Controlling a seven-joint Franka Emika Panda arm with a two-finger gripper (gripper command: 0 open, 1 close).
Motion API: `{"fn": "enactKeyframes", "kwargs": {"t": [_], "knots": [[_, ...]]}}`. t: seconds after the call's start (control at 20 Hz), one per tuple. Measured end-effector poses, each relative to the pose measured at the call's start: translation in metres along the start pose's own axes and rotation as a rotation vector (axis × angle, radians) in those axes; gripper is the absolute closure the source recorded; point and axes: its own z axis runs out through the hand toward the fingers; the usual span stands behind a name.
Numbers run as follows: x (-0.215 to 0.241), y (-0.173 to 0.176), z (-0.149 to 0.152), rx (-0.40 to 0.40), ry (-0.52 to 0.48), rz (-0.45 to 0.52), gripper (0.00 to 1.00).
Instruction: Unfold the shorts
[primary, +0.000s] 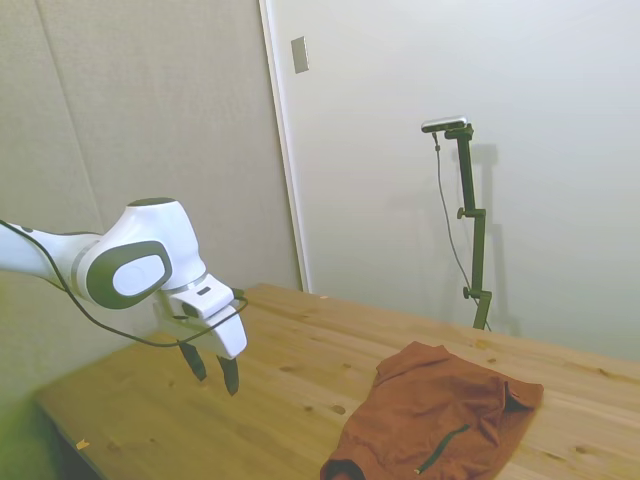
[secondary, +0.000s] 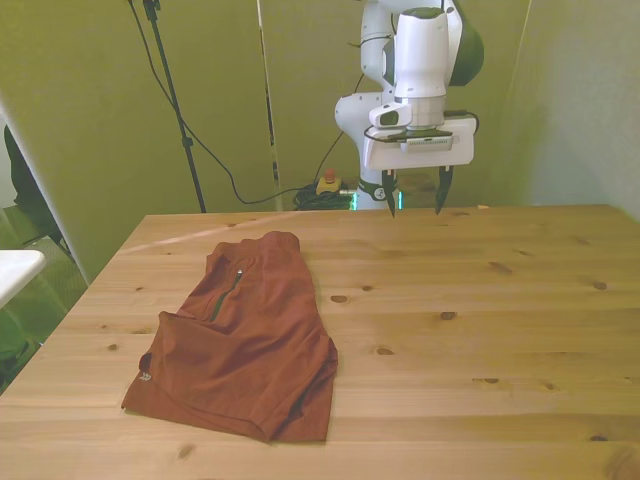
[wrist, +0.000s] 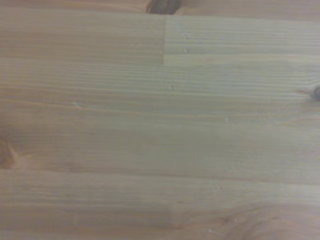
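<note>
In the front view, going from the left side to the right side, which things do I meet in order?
The shorts lying on the table, then the gripper above the table's far edge, open and empty.

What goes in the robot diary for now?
hand: open, empty, above table | shorts: folded, untouched | step: reach not begun

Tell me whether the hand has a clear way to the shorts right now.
Probably yes. The hand hangs open above bare table, apart from the shorts, which lie flat toward the front view's left with nothing between them.
</note>
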Motion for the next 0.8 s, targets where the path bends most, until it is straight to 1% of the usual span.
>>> {"fn": "enactKeyframes", "kwargs": {"t": [0.15, 0.3, 0.55, 0.7, 0.8], "knots": [[0.004, 0.001, -0.002, -0.001, 0.000, 0.008, 0.00], [0.034, 0.003, -0.019, 0.026, 0.034, 0.055, 0.00], [0.114, 0.025, -0.045, 0.082, 0.110, 0.183, 0.00], [0.169, 0.049, -0.050, 0.101, 0.151, 0.272, 0.00], [0.204, 0.064, -0.047, 0.107, 0.168, 0.330, 0.00]]}}
